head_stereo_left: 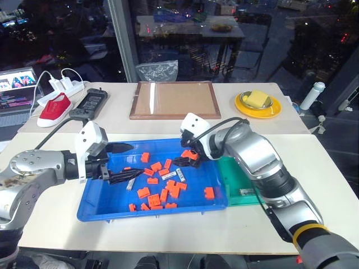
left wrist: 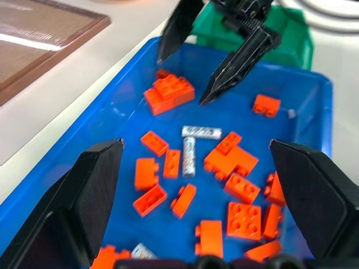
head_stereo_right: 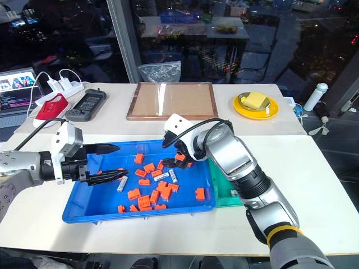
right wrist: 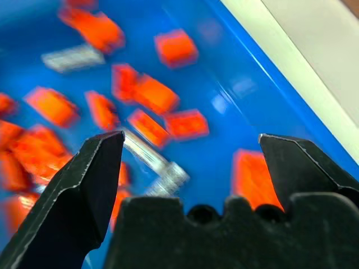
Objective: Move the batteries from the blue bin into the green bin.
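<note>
A brown wooden-framed board lies on the bench; a yellow dish, white bottle, red shoe and laptop sit around it.

Head pair looks down over table; wrist cameras close above blue bin, shared.

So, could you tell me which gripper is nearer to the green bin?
Right. The right gripper hovers open over the blue bin's end beside the green bin; the left gripper is open over the opposite end.
</note>
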`<state>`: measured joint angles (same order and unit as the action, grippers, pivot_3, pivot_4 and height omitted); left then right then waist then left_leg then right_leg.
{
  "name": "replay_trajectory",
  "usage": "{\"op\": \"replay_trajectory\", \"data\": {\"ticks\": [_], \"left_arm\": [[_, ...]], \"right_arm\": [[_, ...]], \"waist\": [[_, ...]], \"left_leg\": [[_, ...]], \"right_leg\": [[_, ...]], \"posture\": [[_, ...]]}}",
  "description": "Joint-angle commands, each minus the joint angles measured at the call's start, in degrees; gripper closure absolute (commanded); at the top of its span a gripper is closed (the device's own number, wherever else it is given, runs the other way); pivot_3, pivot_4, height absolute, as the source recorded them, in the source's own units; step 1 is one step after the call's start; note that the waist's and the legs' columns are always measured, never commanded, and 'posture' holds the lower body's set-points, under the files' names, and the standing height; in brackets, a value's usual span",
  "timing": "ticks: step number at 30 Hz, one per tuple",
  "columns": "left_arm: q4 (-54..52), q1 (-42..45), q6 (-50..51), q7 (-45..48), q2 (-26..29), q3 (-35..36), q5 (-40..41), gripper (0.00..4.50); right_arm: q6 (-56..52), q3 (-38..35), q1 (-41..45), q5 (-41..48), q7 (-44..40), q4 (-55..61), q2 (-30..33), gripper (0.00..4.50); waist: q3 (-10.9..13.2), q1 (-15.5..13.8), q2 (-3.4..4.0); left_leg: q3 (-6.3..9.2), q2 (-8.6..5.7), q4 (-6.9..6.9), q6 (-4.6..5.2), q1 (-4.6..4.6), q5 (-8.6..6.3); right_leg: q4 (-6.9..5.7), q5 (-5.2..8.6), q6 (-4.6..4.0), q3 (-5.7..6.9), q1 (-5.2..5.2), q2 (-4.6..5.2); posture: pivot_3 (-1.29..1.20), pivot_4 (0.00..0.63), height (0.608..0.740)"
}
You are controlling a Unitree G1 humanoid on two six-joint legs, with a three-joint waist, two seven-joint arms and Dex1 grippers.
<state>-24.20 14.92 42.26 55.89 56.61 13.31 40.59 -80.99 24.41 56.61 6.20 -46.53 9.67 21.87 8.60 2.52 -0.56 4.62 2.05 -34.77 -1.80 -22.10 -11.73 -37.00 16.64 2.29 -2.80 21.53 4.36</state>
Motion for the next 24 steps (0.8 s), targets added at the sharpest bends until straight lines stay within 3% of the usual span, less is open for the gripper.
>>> {"op": "replay_trajectory", "data": {"ticks": [1, 11, 17, 20, 24], "left_arm": [[-0.6, 0.5, -1.4, 0.5, 0.2, 0.6, -0.4, 0.00], [0.8, 1.9, -4.0, -0.8, -1.5, -0.5, -2.8, 0.00], [1.2, 2.9, -4.8, -1.2, -2.0, -0.5, -3.2, 0.00], [0.8, 3.0, -4.4, -1.2, -2.1, -0.5, -3.0, 0.00], [0.3, 2.6, -4.1, -1.2, -2.0, -0.4, -2.9, 0.00]], "right_arm": [[-10.0, 1.1, 1.9, 5.2, 0.6, 1.9, -0.6, 0.04], [-11.5, -5.5, -1.3, 9.4, 10.9, -8.9, -8.4, 0.04], [-11.3, -5.5, -2.0, 8.6, 15.8, -11.1, -10.8, 0.04], [-10.2, -6.1, -2.5, 8.1, 18.0, -13.0, -11.9, 0.68], [-8.2, -4.0, -3.0, 7.8, 19.6, -13.7, -11.5, 2.07]], "waist": [[0.0, 0.2, 0.00], [0.0, 0.1, -0.01], [0.0, 0.2, 0.00], [0.0, 0.3, 0.00], [0.0, 0.3, 0.00]], "left_leg": [[0.00, 0.00, 0.00, 0.00, 0.00, 0.00], [0.00, 0.00, 0.02, 0.00, 0.03, 0.00], [0.00, 0.01, 0.02, 0.00, 0.01, 0.00], [0.00, 0.01, 0.02, 0.00, 0.00, 0.00], [0.00, 0.01, 0.03, 0.00, 0.03, 0.00]], "right_leg": [[-0.02, 0.00, 0.00, 0.00, 0.02, 0.00], [-0.04, 0.00, 0.00, 0.00, 0.02, -0.01], [-0.08, 0.00, 0.00, 0.00, 0.07, -0.02], [-0.08, 0.00, 0.00, -0.01, 0.09, -0.02], [-0.08, 0.00, 0.00, 0.00, 0.06, -0.02]], "posture": [[0.00, 0.150, 0.740], [0.00, 0.150, 0.740], [0.00, 0.150, 0.740], [0.00, 0.150, 0.740], [0.00, 0.150, 0.740]]}}
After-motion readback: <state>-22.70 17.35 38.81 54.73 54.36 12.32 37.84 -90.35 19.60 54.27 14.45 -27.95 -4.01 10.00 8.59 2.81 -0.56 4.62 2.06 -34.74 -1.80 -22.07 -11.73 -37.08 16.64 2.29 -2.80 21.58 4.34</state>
